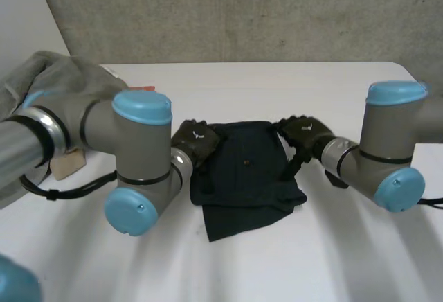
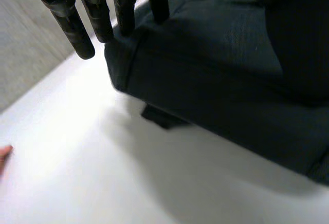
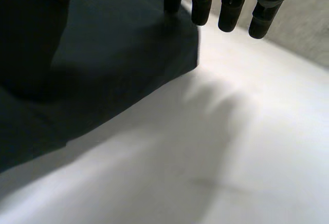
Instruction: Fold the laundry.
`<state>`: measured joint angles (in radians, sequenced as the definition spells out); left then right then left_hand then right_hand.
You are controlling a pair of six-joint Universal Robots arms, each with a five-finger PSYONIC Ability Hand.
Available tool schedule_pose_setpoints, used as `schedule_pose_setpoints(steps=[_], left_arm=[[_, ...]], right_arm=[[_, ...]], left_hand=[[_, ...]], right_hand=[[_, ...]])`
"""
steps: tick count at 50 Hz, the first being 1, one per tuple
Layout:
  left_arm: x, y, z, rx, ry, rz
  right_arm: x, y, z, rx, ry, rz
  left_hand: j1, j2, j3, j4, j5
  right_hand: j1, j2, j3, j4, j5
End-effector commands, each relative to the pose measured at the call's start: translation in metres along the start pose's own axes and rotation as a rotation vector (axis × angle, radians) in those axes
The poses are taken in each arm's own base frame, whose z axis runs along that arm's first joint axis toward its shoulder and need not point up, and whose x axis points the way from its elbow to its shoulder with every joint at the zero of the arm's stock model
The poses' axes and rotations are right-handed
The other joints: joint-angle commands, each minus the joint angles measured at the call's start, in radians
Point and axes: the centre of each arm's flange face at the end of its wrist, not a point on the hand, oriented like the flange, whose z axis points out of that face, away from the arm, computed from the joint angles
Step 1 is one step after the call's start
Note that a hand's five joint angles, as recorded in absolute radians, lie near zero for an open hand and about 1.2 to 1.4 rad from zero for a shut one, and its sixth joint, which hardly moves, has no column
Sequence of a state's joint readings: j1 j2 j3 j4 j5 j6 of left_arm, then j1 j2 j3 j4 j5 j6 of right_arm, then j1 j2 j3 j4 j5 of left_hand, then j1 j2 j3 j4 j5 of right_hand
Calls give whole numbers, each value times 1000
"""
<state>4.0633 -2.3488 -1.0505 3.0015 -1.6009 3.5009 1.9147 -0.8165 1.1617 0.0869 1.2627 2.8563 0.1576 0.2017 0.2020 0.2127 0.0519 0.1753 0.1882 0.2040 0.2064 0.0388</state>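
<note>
Black fingers (image 2: 77,34) of the left robot hand (image 1: 196,141) hang straight and slightly spread at the far left corner of the cloth (image 1: 249,177). The right robot hand (image 1: 304,130) is likewise straight-fingered at the far right corner. Between them the dark cloth lies on the worktop (image 1: 332,246), its length running toward the robot, equally near both.

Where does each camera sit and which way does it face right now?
Head view: behind and between the arms, looking down at the white table; left hand and right hand at far corners of the dark cloth.
Left wrist view: on that wrist, looking along the left hand's straight fingers at a cloth corner.
Right wrist view: same, right hand's fingers at another corner.
All share the dark cloth.
</note>
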Motion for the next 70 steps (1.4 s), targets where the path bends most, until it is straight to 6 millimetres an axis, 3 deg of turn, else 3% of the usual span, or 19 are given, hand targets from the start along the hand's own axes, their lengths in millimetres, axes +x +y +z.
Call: schedule_pose_setpoints(steps=[1, 7, 16, 22, 28, 34, 36, 37, 38, 43, 47, 52, 55, 58, 59, 65, 70], left_arm=[[-15, -53, -38, 175, -3, -59], [-29, -85, -74, 305, 64, -127], [-21, -82, -121, 271, 424, -234], [-13, -73, -141, 264, 582, -266], [-13, -65, -140, 258, 551, -271], [-16, -60, -134, 265, 501, -275], [-16, -60, -133, 267, 494, -275], [-17, -60, -133, 271, 490, -276], [-17, -60, -132, 273, 485, -277], [-20, -63, -132, 289, 471, -287], [-24, -67, -131, 309, 454, -302], [-27, -75, -131, 355, 442, -312], [-28, -78, -130, 372, 432, -318], [-30, -85, -129, 404, 415, -335], [-30, -86, -129, 407, 415, -335], [-26, -92, -132, 419, 415, -356], [-21, -91, -133, 414, 428, -352]], right_arm=[[17, -39, -31, 109, 162, -20], [29, -36, -63, 126, 320, 53], [0, 13, -82, 14, 126, 331], [-19, 37, -69, 5, 29, 407], [-35, 48, -51, -4, 3, 377], [-37, 54, -32, -9, 46, 351], [-38, 52, -28, 3, 49, 346], [-37, 49, -24, 24, 51, 345], [-36, 47, -22, 39, 54, 347], [-24, 32, -14, 146, 72, 353], [-1, 18, -9, 219, 130, 367], [69, 0, 3, 326, 303, 406], [101, -3, 9, 360, 382, 425], [159, -4, 16, 409, 528, 462], [183, -2, 18, 424, 588, 477], [262, 15, 28, 453, 741, 496], [297, 42, 38, 395, 778, 447]], left_hand=[[17, -27, -27, -38, -52], [17, -27, -27, -38, -52], [17, -27, -27, -38, -52], [17, -27, -27, -38, -52], [17, -27, -27, -38, -52], [17, -27, -27, -38, -52], [17, -27, -27, -38, -52], [17, -27, -27, -38, -52], [17, -27, -27, -38, -52], [17, -27, -27, -38, -52], [17, -27, -27, -38, -52], [17, -27, -27, -38, -52], [17, -27, -27, -38, -52], [17, -27, -27, -38, -52], [17, -27, -27, -38, -52], [17, -27, -27, -38, -52], [17, -27, -27, -38, -52]], right_hand=[[-1, -14, -29, -32, -39], [-1, -14, -29, -32, -39], [-1, -14, -29, -32, -39], [-1, -14, -29, -32, -39], [-1, -14, -29, -32, -39], [7, -6, -21, -24, -31], [382, 369, 353, 351, 344], [1090, 1077, 1061, 1059, 1052], [1220, 1207, 1191, 1189, 1182], [1221, 1208, 1192, 1190, 1183], [1221, 1208, 1192, 1190, 1183], [1221, 1208, 1192, 1190, 1183], [1221, 1208, 1192, 1190, 1183], [1221, 1208, 1192, 1190, 1183], [1221, 1208, 1192, 1190, 1183], [1221, 1208, 1192, 1190, 1183], [1221, 1208, 1192, 1190, 1183]])
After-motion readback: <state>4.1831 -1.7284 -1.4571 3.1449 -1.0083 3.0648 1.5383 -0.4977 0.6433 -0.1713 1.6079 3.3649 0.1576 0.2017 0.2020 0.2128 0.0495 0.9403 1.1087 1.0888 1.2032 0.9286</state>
